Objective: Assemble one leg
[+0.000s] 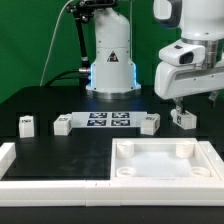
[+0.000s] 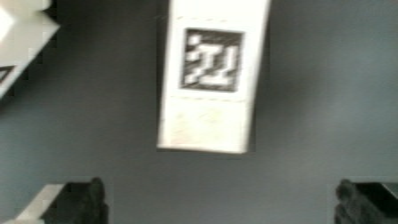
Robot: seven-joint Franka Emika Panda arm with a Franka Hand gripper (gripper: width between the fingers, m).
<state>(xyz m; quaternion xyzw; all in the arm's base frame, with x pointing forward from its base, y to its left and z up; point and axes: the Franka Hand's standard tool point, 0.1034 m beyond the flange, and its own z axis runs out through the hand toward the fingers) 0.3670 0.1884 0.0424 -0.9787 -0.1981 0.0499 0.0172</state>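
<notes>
Hovering over leg [image 2: 214, 85], pincer [image 2: 217, 205] spread apart, fingertips [image 2: 71, 205] cropped at frame edge.

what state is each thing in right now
gripper: fingers open, empty
leg below gripper: lying loose, not grasped
three other legs: loose, unattached
panel: lying flat, corner sockets empty
marker board: lying flat

The Panda arm [image 1: 188, 55] reaches down at the exterior view's right, its gripper [image 2: 217, 204] pointing downward, fingers [image 2: 71, 203] spread wide and empty.
</notes>
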